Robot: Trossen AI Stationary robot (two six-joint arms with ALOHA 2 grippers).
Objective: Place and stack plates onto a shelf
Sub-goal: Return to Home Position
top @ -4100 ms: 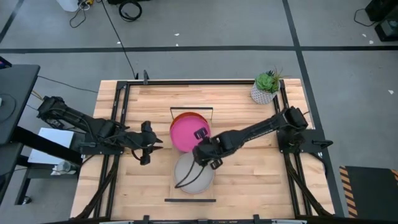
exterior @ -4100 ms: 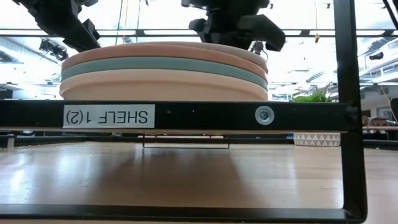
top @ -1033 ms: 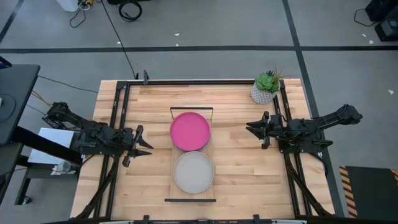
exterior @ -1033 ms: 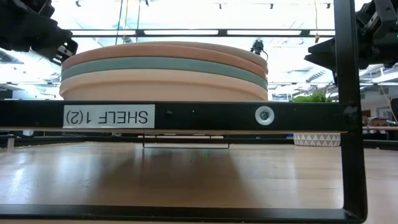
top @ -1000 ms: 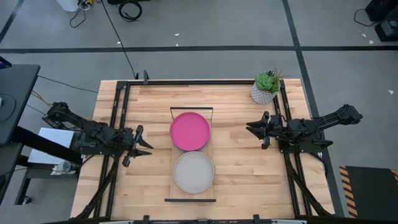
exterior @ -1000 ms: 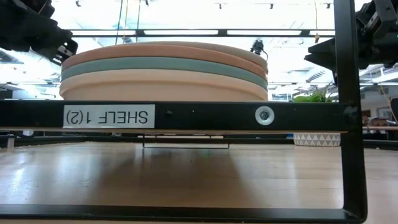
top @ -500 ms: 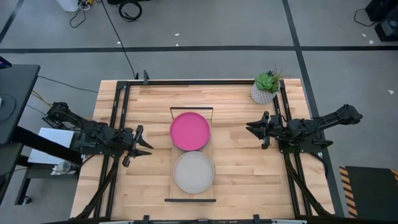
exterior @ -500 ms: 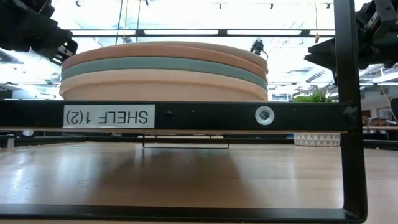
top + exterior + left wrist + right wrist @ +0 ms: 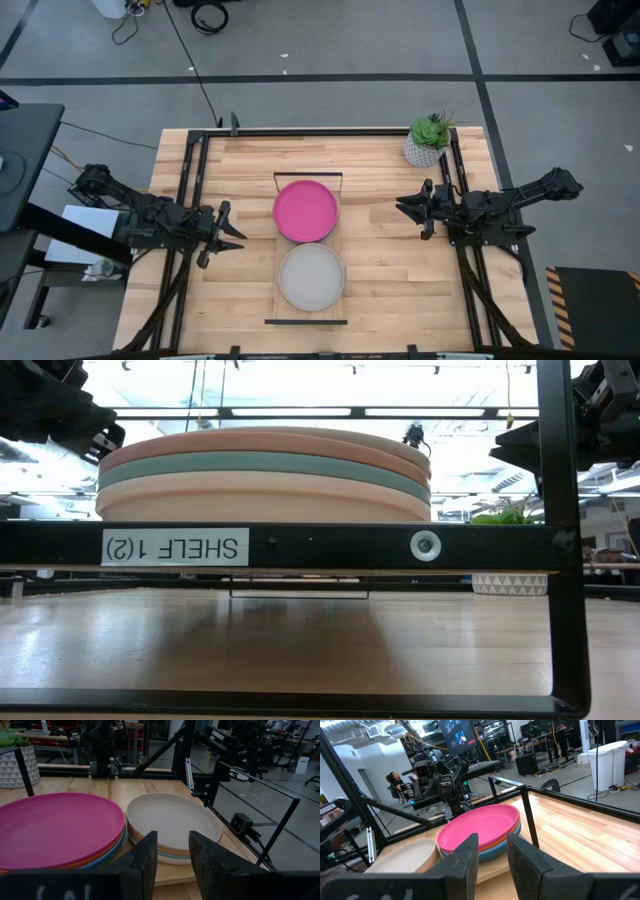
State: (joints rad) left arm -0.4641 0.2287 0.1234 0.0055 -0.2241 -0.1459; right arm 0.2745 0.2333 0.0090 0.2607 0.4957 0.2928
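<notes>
While both arms wait at opposite sides of the worktop (image 9: pixel 390 280), we note:
Left claw (image 9: pixel 226 232): near the left edge, pointing inward; fingers a little apart, gripping nothing.
Right claw (image 9: pixel 408 208): near the right edge, pointing inward; fingers likewise a little apart, gripping nothing.
Shelf (image 9: pixel 305 316): mid-worktop, between the two claws, running front to back.
Plates: two stacks just beside each other on the shelf; the magenta plate (image 9: pixel 306 210) tops the far stack, the cream-pink plate (image 9: pixel 311 277) the near one.
Potted plant (image 9: pixel 428 140): far right corner.
</notes>
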